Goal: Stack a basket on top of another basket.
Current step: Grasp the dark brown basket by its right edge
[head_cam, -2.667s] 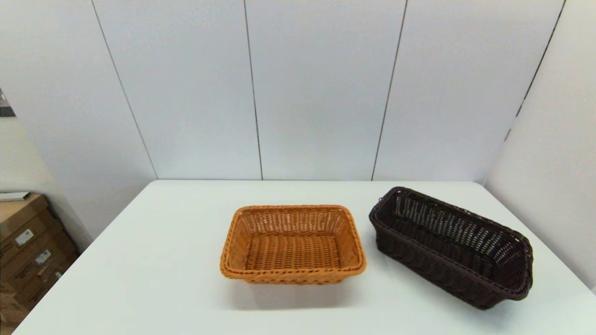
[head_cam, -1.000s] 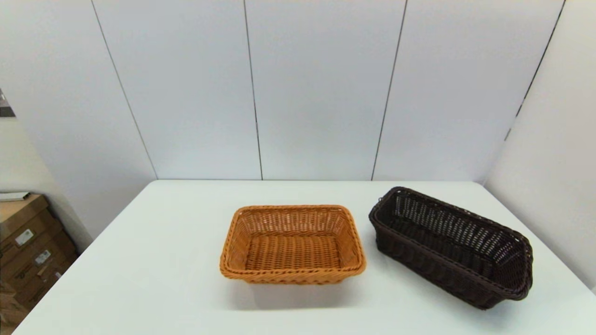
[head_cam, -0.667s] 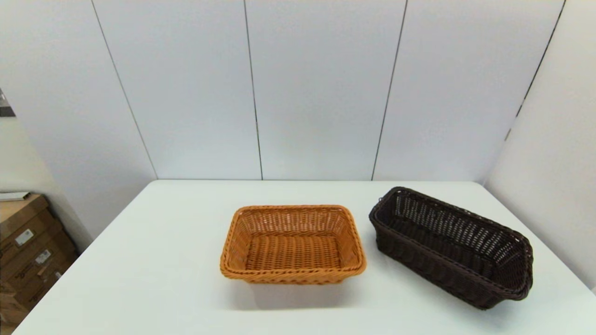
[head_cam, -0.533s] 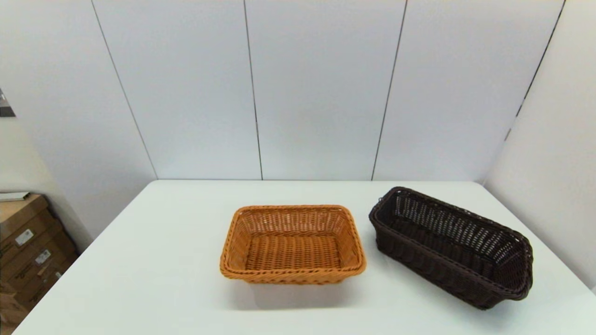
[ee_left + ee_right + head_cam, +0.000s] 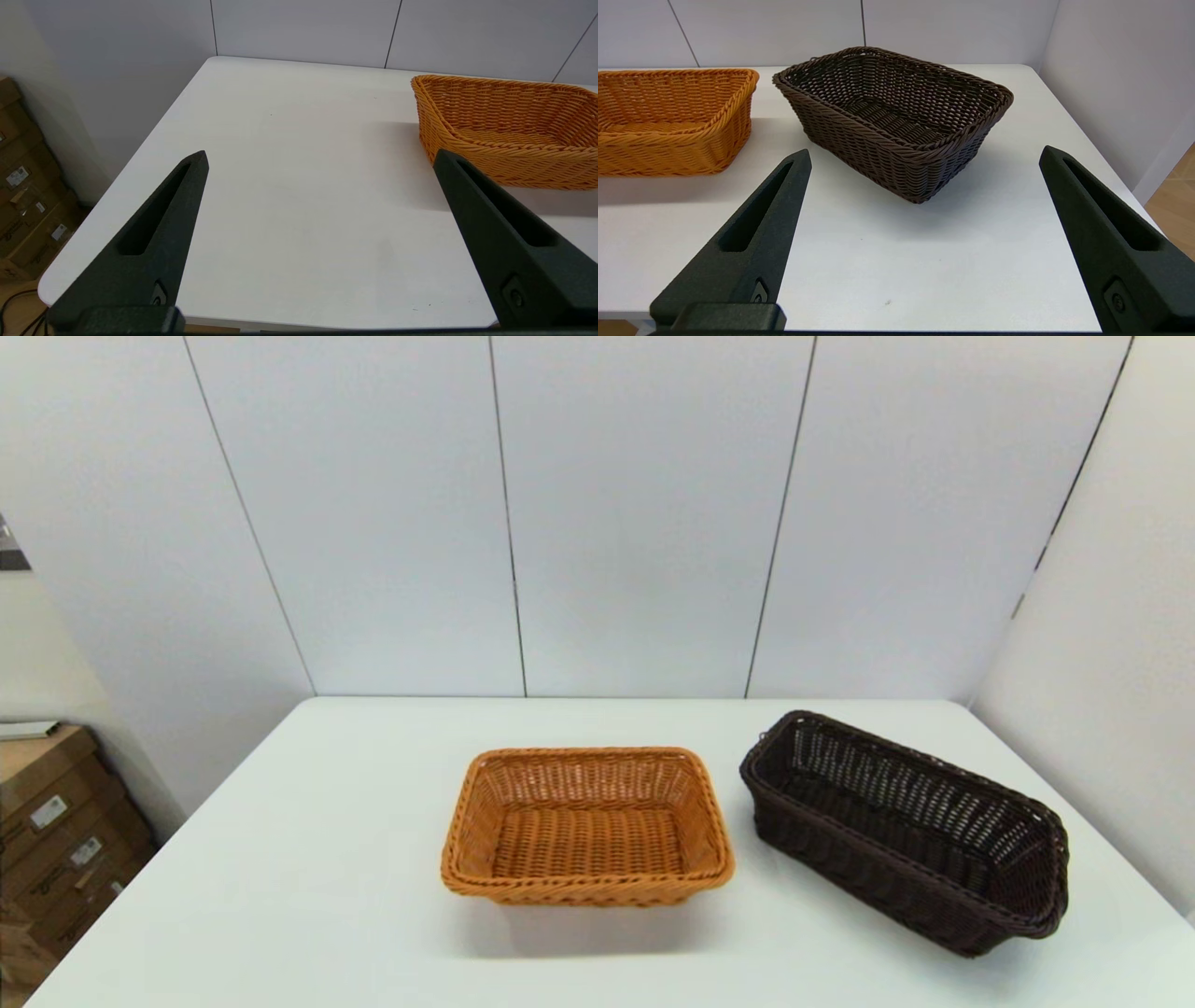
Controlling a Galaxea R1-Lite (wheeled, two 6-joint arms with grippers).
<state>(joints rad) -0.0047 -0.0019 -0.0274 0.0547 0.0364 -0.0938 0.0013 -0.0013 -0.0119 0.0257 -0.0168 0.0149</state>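
Observation:
The dark brown basket [image 5: 910, 840] stands empty on the right side of the white table [image 5: 308, 859], turned at an angle; it also shows in the right wrist view [image 5: 896, 126]. The orange-tan basket [image 5: 586, 826] sits at the table's middle, a small gap to the left of the dark one, and appears in the wrist views [image 5: 509, 130] [image 5: 668, 121]. Neither arm shows in the head view. My right gripper [image 5: 924, 156] hangs open near the table's front edge, short of the dark basket. My left gripper [image 5: 320, 156] is open over bare table, left of the orange-tan basket.
White wall panels [image 5: 635, 513] close the table's back and right side. Cardboard boxes [image 5: 56, 840] are stacked on the floor past the table's left edge. Bare tabletop lies left of and in front of the baskets.

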